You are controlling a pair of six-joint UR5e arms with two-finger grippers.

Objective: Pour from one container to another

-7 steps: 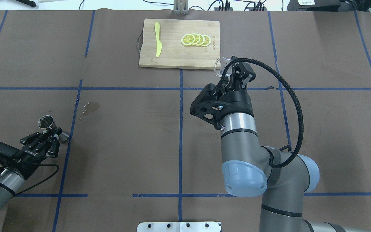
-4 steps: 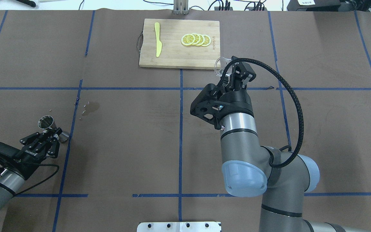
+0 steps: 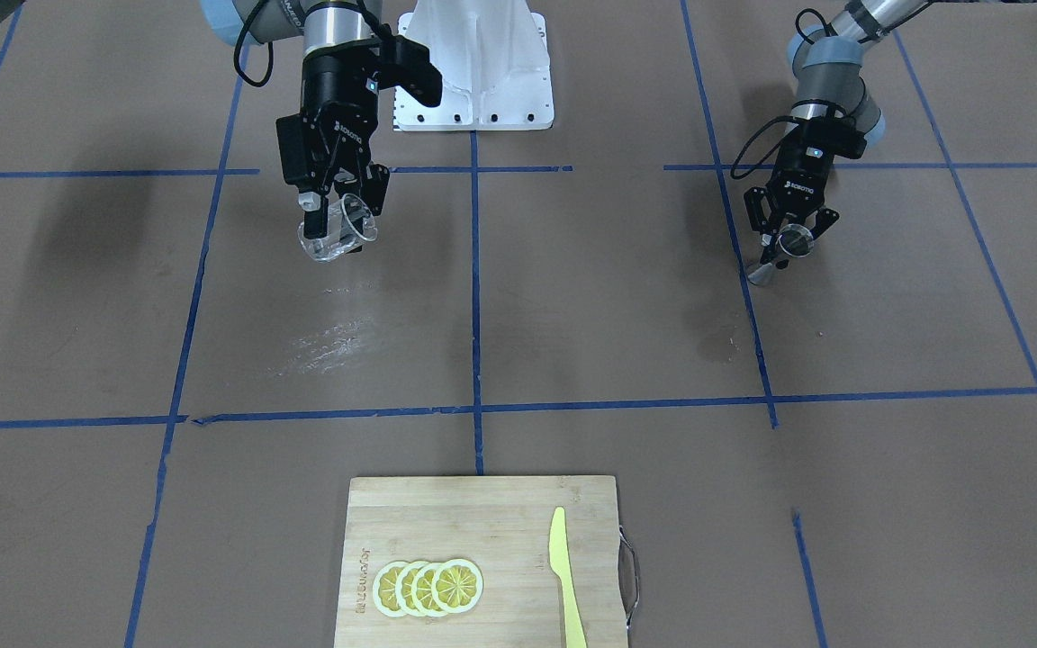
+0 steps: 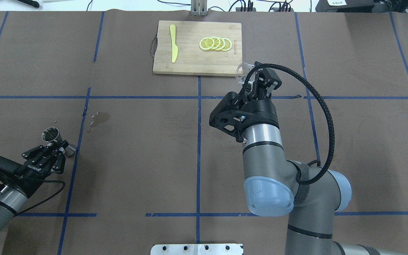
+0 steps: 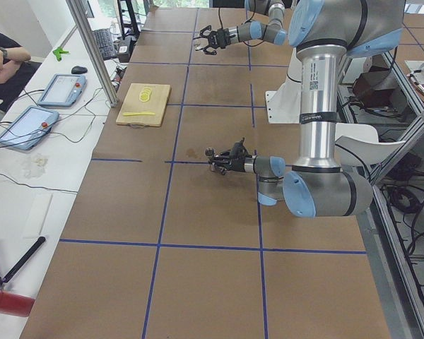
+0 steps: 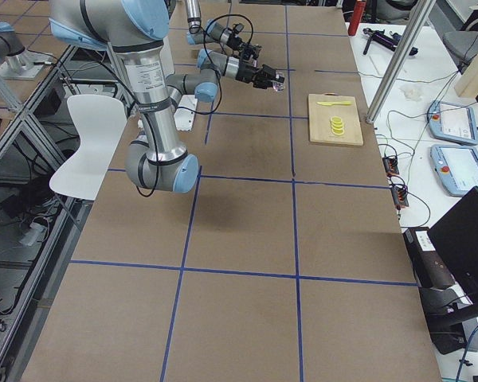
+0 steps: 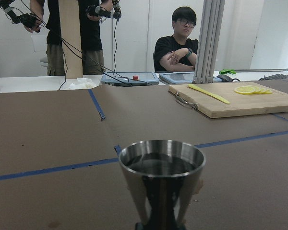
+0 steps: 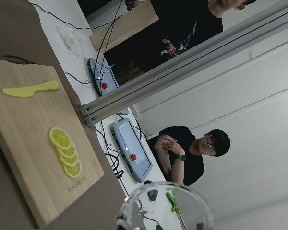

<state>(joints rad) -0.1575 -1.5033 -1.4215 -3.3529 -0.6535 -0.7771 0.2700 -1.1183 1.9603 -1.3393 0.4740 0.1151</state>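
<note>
A steel jigger [image 4: 51, 135] stands upright near the table's left side, and my left gripper [image 4: 61, 147] is shut on its waist. The left wrist view shows the jigger [image 7: 161, 165] close up with dark liquid inside. A clear glass cup [image 3: 338, 236] hangs tilted above the table right of centre, with my right gripper [image 3: 339, 203] shut on it. From overhead the glass cup [image 4: 241, 72] pokes out past the right gripper [image 4: 252, 80], near the cutting board's corner. Its rim [image 8: 164, 205] fills the bottom of the right wrist view.
A bamboo cutting board [image 4: 190, 60] with lemon slices [image 4: 215, 43] and a yellow knife [image 4: 173, 43] lies at the far middle. A wet stain [image 4: 101, 117] marks the paper beyond the jigger. People and tablets are past the far edge. A metal base plate [image 4: 197, 249] sits at the near edge.
</note>
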